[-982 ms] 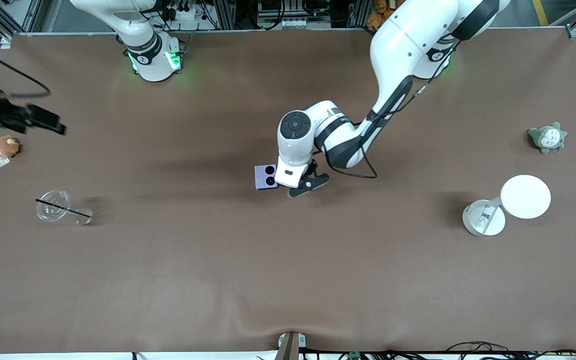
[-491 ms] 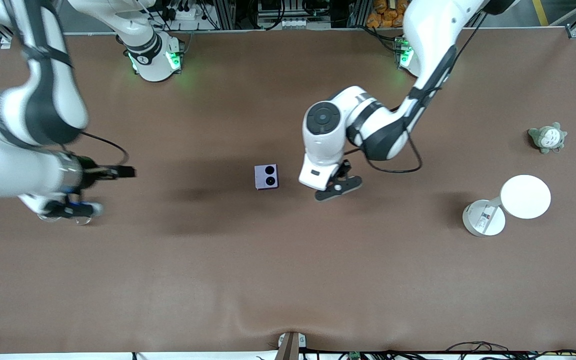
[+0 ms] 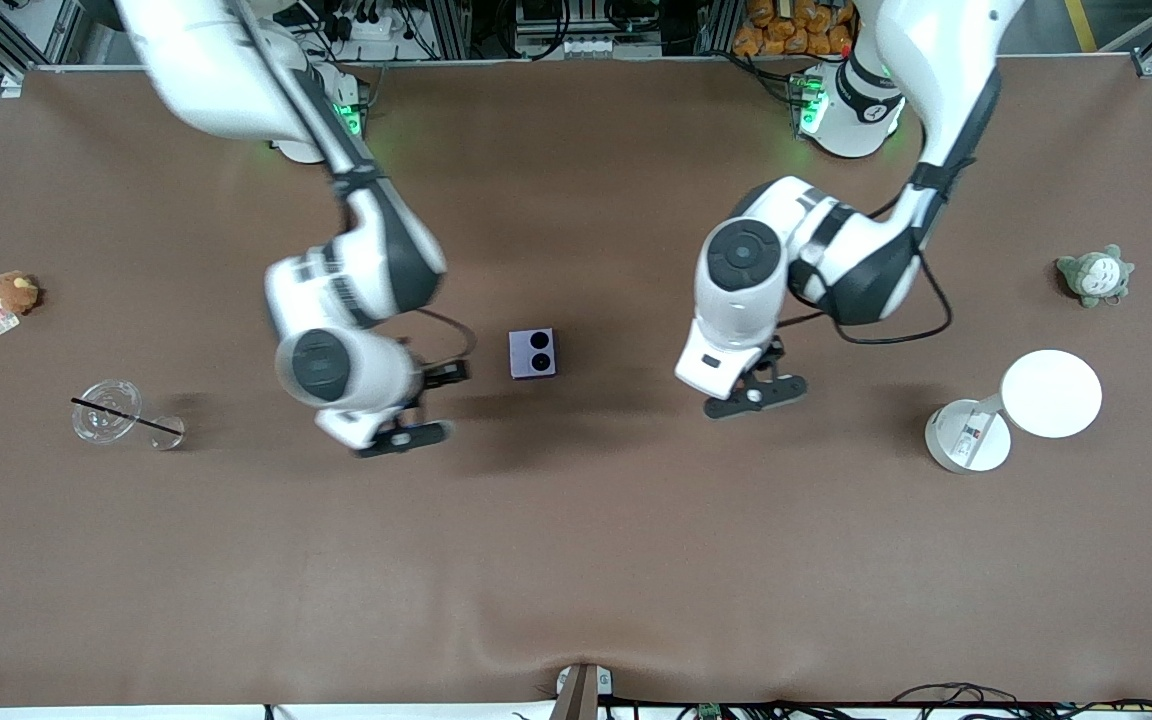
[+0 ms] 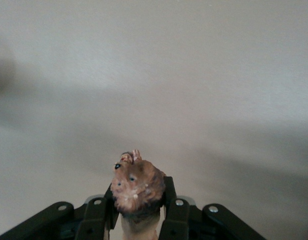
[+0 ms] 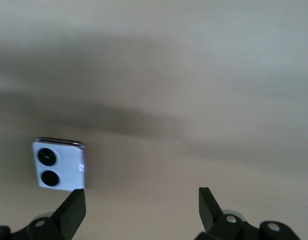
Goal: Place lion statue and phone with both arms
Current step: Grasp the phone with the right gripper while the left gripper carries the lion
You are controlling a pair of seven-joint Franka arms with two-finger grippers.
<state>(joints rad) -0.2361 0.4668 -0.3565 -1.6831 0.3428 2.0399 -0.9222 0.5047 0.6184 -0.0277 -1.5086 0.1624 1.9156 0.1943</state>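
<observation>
Your work surface is a wide brown table (image 3: pixel 576 560), bare through the middle, with both arm bases along its far edge and clutter only at the two ends. The biggest thing in play is the right arm, folded down from its base so the right gripper (image 3: pixel 402 437) hangs over the table toward that arm's end of the phone (image 3: pixel 533 354); its wrist view shows the fingers spread wide with nothing between them. The left arm bends in a similar elbow-out pose, its left gripper (image 3: pixel 754 396) over open table between the phone and the white disc lamp (image 3: pixel 1018 408). That claw is clamped on the lion statue (image 4: pixel 137 187), pinched between the two fingers (image 4: pixel 169 192) with the head poking out in front. The phone lies flat on the table, camera circles up, roughly midway between the two grippers and touched by neither. Your main risk, as I judge it, is the two arms converging on the same central patch: if you bring the right gripper in for the phone while the left comes down with the lion, wrists or cables could clash. The lion is slim and held on a narrow part, so it may twist or tip on release. The flat phone may slide away from spread fingers.
</observation>
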